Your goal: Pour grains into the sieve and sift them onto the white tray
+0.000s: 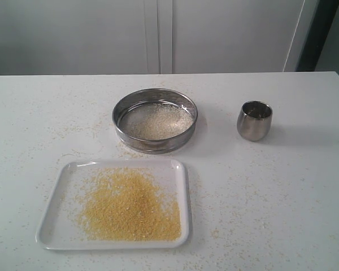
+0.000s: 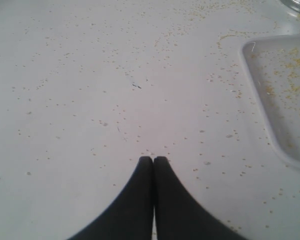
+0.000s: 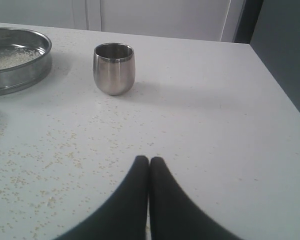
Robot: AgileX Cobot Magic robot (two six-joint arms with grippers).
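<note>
Wrist views show the left gripper (image 2: 153, 159) and right gripper (image 3: 149, 159) both clenched, empty, above the table (image 2: 115, 75).

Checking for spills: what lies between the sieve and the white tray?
Only a strip of table strewn with loose grains; nothing else stands between the sieve and the white tray, per the exterior view.

table (image 1: 294, 214): white, matte; wall (image 1: 73, 34): pale panels behind; dark strip (image 1: 317, 34): far right
</note>
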